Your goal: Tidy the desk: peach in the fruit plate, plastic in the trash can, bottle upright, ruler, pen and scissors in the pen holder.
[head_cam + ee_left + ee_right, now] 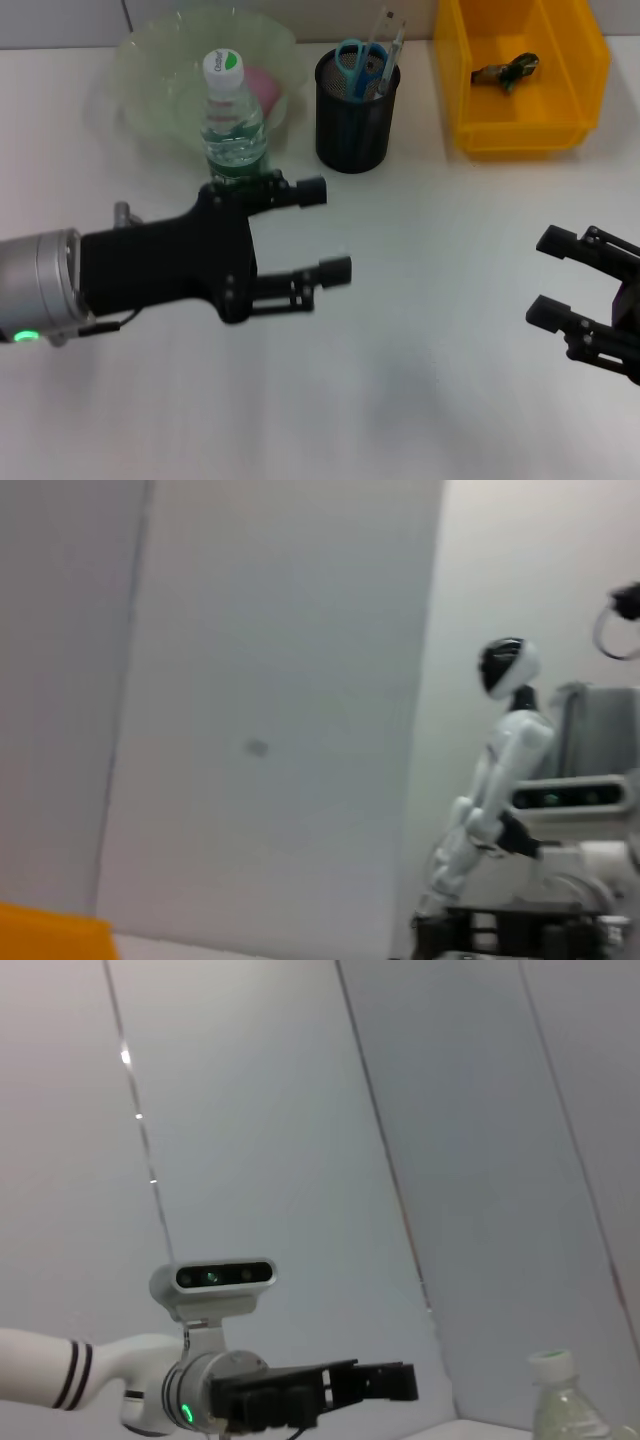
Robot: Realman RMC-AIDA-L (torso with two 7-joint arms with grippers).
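Note:
A clear water bottle [232, 125] with a green-and-white cap stands upright in front of the pale green fruit plate [150, 85], and its cap [552, 1364] shows in the right wrist view. A pink peach [268, 88] lies in that plate behind the bottle. The black mesh pen holder [355, 110] holds blue-handled scissors [356, 58], a clear ruler [385, 30] and a pen [393, 55]. A crumpled piece of plastic [505, 71] lies in the yellow trash can [520, 125]. My left gripper [325, 232] hangs open just in front of the bottle, holding nothing. My right gripper [550, 277] is open at the right edge.
The white desk [430, 330] stretches between the two arms. The left wrist view shows a wall and a white humanoid robot [500, 780] in the background. In the right wrist view the left arm [250, 1395] appears against grey wall panels.

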